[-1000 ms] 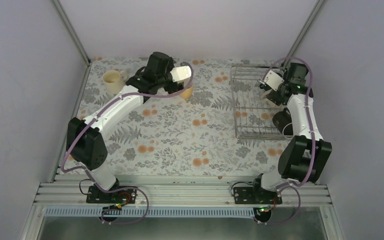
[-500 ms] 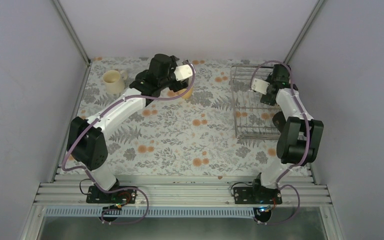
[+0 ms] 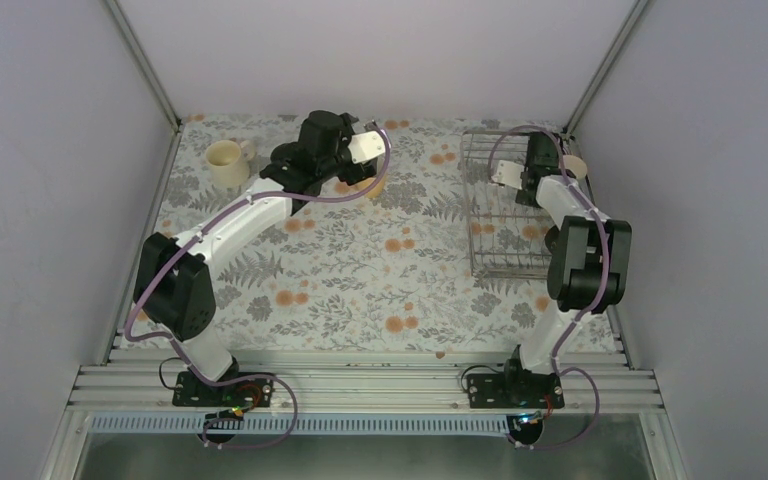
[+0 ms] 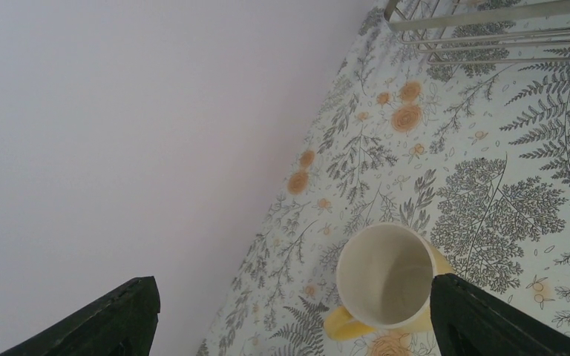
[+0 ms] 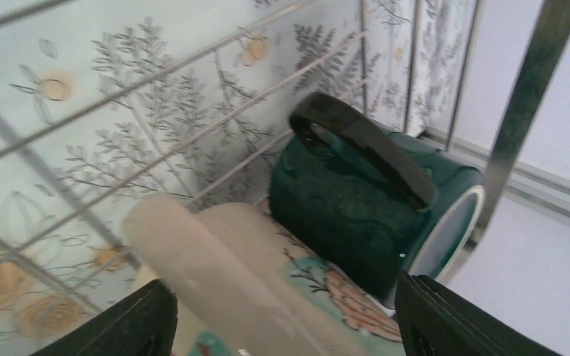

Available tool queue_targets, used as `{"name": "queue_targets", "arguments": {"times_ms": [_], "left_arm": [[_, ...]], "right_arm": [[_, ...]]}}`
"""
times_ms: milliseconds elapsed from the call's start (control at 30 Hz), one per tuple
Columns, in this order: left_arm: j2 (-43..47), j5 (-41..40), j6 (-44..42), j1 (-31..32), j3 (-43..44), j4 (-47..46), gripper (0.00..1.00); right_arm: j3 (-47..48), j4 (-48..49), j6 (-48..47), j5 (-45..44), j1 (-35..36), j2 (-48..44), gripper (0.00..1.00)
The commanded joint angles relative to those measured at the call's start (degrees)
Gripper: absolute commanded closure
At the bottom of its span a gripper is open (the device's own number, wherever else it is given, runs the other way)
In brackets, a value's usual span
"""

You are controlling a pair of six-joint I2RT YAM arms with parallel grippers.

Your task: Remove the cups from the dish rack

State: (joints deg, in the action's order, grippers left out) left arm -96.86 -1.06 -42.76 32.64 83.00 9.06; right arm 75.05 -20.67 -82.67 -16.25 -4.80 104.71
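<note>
Left wrist | left end effector (image 4: 293,293) spread, empty, over yellow mug (image 4: 384,276) | right end effector (image 5: 286,297) spread near teal mug (image 5: 356,211)

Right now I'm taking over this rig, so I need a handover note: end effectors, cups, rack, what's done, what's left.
Left end effector: open, above the upright yellow ceramic mug on the floral tablecloth.
Right end effector: open, at the silver wire dish rack, facing the dark teal-green mug lying on its side; a blurred cream object sits closer.
Done: yellow mug and cream-white ceramic mug stand outside the rack.
Left: teal-green mug; the right arm hides part of the rack.
</note>
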Motion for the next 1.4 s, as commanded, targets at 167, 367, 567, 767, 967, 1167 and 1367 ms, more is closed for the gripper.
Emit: {"name": "queue_targets", "arguments": {"times_ms": [167, 367, 567, 767, 967, 1167, 1367], "left_arm": [[0.5, 0.7, 1.6, 0.2, -1.0, -1.3, 0.1], [1.5, 1.6, 1.2, 0.2, -2.3, -1.5, 0.1], [2.2, 1.6, 1.2, 0.2, -2.6, -1.4, 0.1], [2.5, 2.7, 2.0, 0.2, -1.8, -0.9, 0.09], [3.3, 5.5, 3.3, 0.2, -0.2, 0.4, 0.09], [5.2, 10.6, 6.3, 0.2, -0.4, -0.6, 0.08], [6.1, 22.5, 15.4, 0.2, 0.3, -5.5, 0.06]], "right_arm": [[2.0, 7.0, -2.6, -6.2, 0.7, 4.2, 0.32], [5.3, 4.6, 0.1, -5.2, 0.7, 7.4, 0.63], [6.6, 3.6, 2.1, -4.7, 0.8, 7.9, 0.95], [12.7, -5.9, 6.8, -0.3, 0.9, 6.3, 0.96], [16.3, -14.8, 8.4, 4.3, 0.8, 1.2, 0.96], [23.3, -22.1, 11.7, 11.5, 0.8, -3.1, 0.96], [35.0, -29.4, 19.4, 20.5, 0.8, -3.8, 0.96]]}}
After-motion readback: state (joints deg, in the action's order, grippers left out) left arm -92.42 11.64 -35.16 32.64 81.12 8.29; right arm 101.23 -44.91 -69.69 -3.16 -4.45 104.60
